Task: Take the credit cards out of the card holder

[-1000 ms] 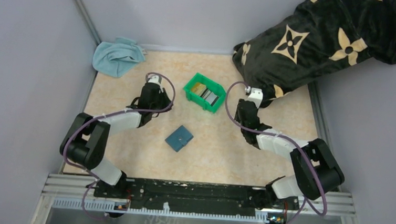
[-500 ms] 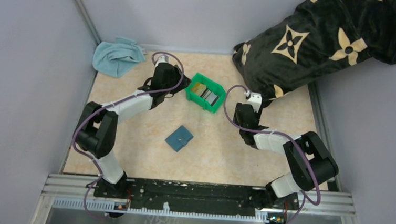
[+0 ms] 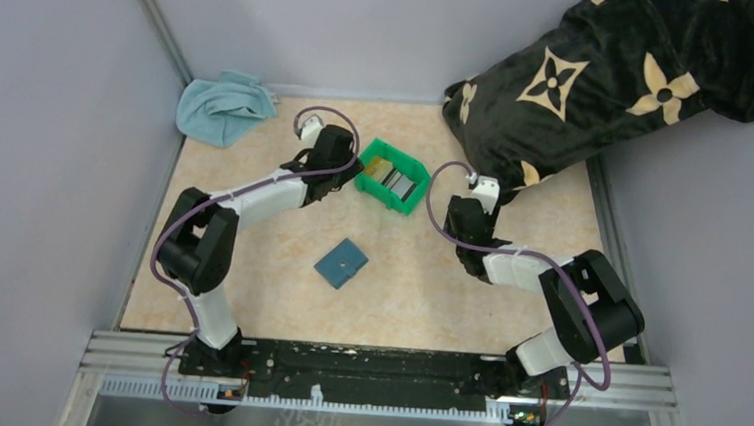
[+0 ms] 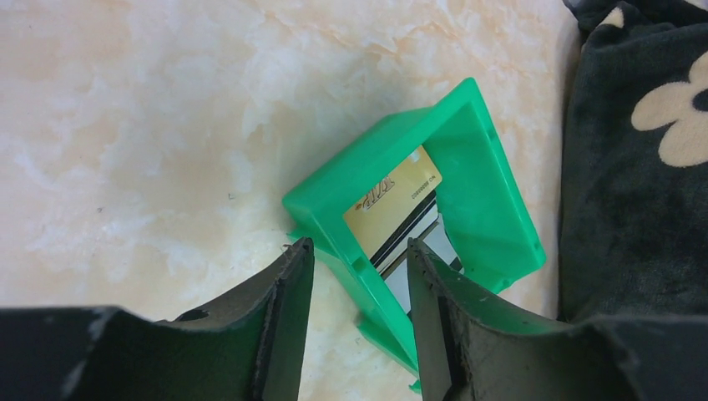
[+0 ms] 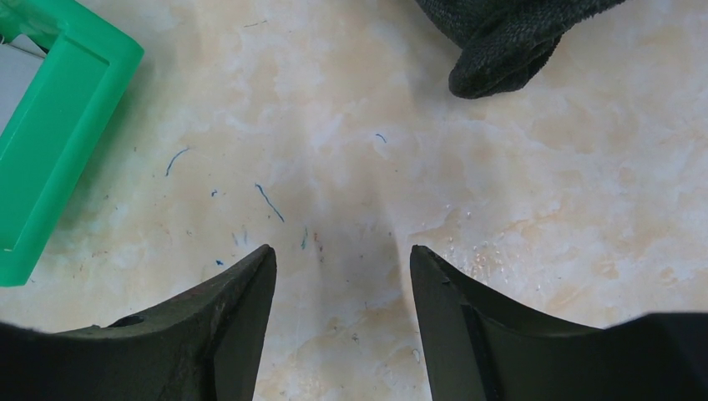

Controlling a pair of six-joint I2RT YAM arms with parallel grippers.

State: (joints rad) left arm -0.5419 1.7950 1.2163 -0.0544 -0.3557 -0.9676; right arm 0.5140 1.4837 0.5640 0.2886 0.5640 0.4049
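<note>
The teal-blue card holder (image 3: 340, 263) lies shut on the table's middle, apart from both grippers. A tan credit card (image 3: 377, 167) and silver-grey and dark cards (image 3: 397, 182) lie inside the green bin (image 3: 409, 202). My left gripper (image 3: 344, 163) is open and empty at the bin's left wall. In the left wrist view its jaws (image 4: 359, 246) straddle the bin's wall (image 4: 326, 225), with the tan card (image 4: 392, 200) and a grey card (image 4: 422, 251) just beyond. My right gripper (image 3: 466, 207) is open and empty over bare table right of the bin (image 5: 342, 251).
A light blue cloth (image 3: 222, 107) lies at the back left corner. A black blanket with tan flowers (image 3: 613, 79) fills the back right, with a corner reaching down near the right gripper (image 5: 501, 58). Grey walls close in the table on the left, back and right.
My left arm has stretched away and to the right, bringing its open gripper up to the green bin's left wall. My right gripper has shifted slightly. The card holder has not moved.
</note>
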